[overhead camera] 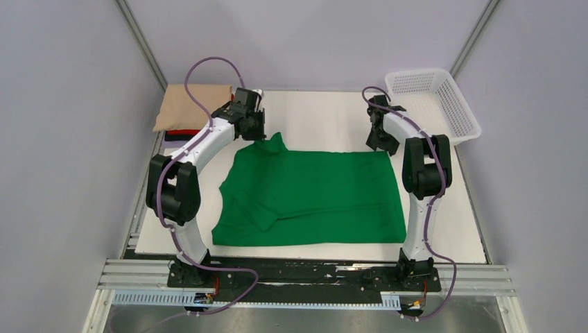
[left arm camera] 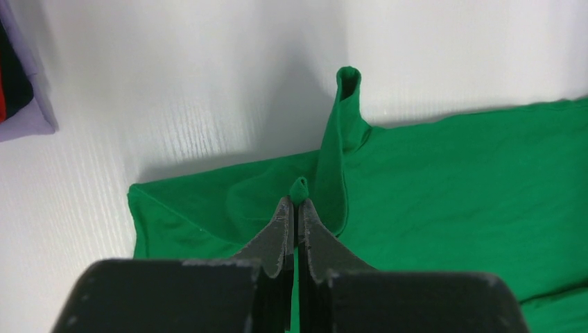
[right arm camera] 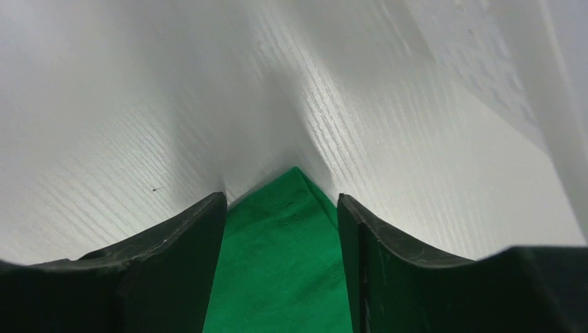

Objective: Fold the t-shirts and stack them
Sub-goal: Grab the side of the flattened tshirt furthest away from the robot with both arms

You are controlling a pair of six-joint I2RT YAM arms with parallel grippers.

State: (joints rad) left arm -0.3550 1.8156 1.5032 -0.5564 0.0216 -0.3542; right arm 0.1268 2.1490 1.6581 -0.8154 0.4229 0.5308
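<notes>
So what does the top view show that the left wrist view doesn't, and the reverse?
Top only: the basket, the tan shirt on the stack, the right arm, and the green shirt spread almost whole. Left wrist only: the left tool shut on a pinch of green cloth, with a ridge raised beside it. Both: the green shirt and the white table.

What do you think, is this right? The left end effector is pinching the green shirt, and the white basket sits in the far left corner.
Not quite. The white basket sits at the far right corner, not the left; the top external view shows it. The left end effector does pinch the green shirt, as the left wrist view shows.
</notes>
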